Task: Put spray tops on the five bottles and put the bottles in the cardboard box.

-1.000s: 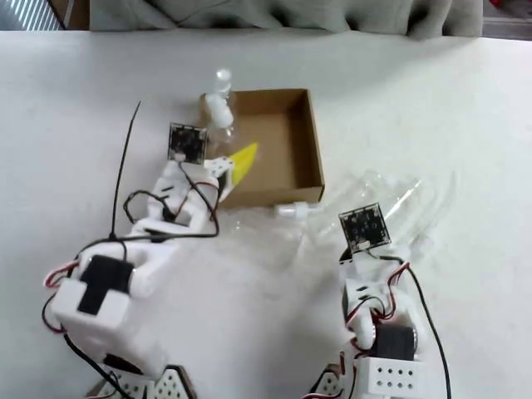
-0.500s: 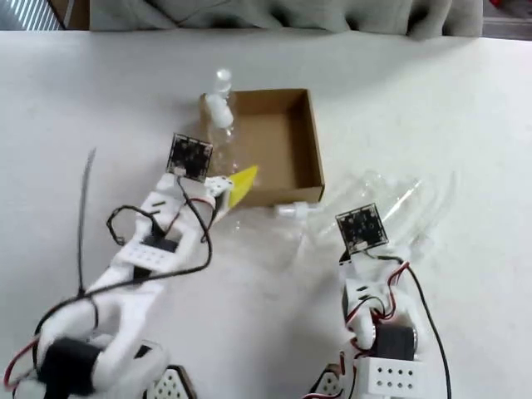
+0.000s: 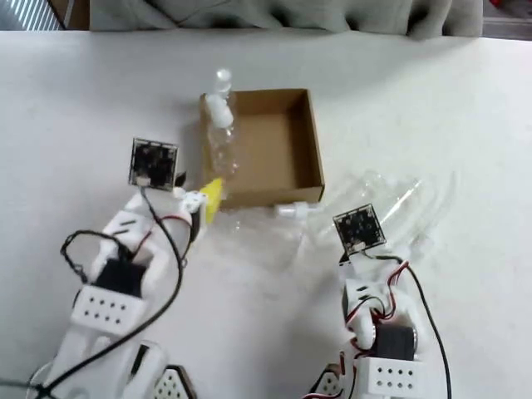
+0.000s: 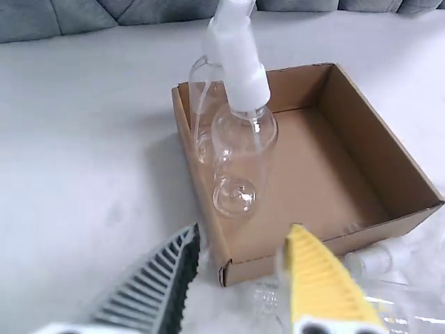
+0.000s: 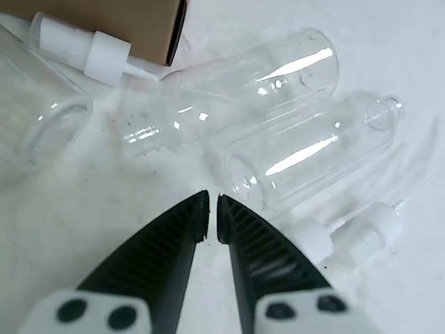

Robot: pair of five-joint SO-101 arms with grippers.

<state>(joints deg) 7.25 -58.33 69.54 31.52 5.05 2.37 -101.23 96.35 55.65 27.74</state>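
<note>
Left wrist view shows the left gripper (image 4: 240, 275), grey and yellow jaws apart and empty, just outside the brown cardboard box (image 4: 389, 160). Inside, a clear plastic bottle with a white spray top (image 4: 243, 132) leans against one wall. The right gripper (image 5: 212, 209), jaws together, hangs near clear plastic bottles (image 5: 306, 149) lying on the white table (image 5: 83, 209).

High view overhead, 2 wrist views close, cardboard box (image 3: 274, 150) shared

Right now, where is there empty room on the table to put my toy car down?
The table is bare along the far side, both left and right of the cardboard box. The box floor beside the leaning bottle is free too. It is crowded in front of the box, where loose bottles lie.
</note>
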